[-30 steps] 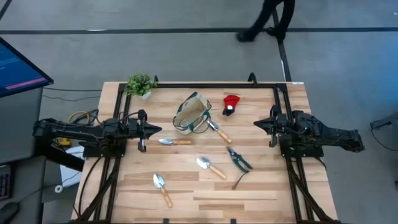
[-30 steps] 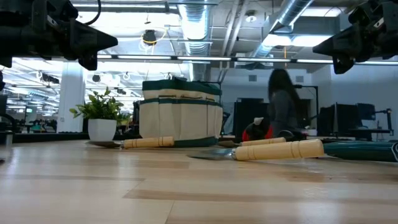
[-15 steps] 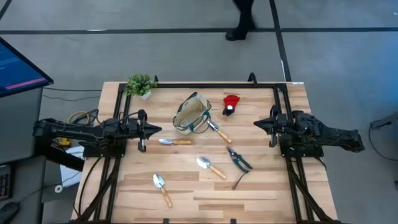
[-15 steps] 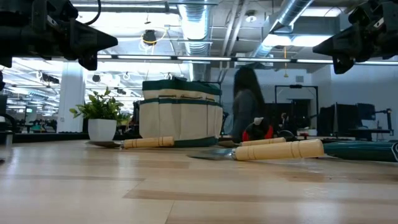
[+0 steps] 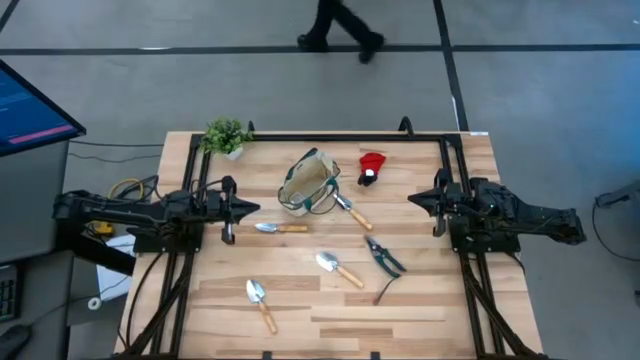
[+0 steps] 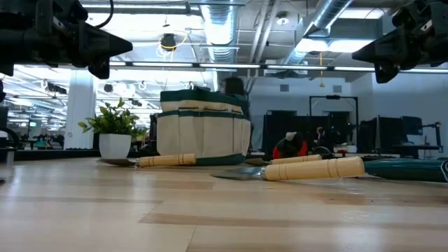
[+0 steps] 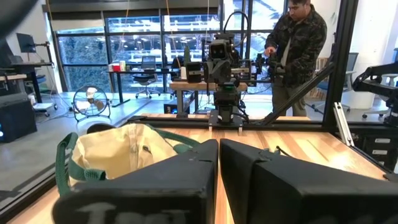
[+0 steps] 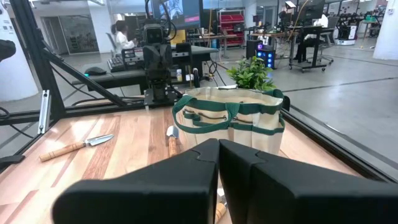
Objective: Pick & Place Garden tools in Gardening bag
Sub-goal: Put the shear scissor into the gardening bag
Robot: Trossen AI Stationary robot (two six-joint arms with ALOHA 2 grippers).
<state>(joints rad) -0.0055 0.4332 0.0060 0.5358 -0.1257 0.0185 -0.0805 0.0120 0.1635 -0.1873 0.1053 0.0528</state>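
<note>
Since every tool lies loose on the table (image 5: 420, 300) and none shows inside the bag (image 5: 308, 183), I judge that I am at the very start: nothing picked, nothing placed.

Taking the high view as a clock face centred on the bag, which stands open toward the back middle of the table: one trowel (image 5: 351, 213) lies at about 4 o'clock with its blade right against the bag's side. A second trowel (image 5: 280, 228) is near at 7 o'clock, a third (image 5: 339, 268) farther out at 5 o'clock, and a fourth (image 5: 260, 303) well apart at 7 o'clock, near the front edge. The shears (image 5: 384, 256) sit beyond at 4 o'clock, and the red-and-black item (image 5: 371, 168) at 2 o'clock. The plant (image 5: 227, 135) at 10 o'clock stays out of this.

My left end effector (image 5: 241, 208) hangs over the table's left edge, at 8 o'clock from the bag; my right end effector (image 5: 420, 198) over the right edge, at 3 o'clock. Both have their fingers pressed together, gripping nothing and touching nothing.

Next I would need to choose a tool, spread one pair of fingers, and come down across its handle; the second trowel looks closest to my left side.
</note>
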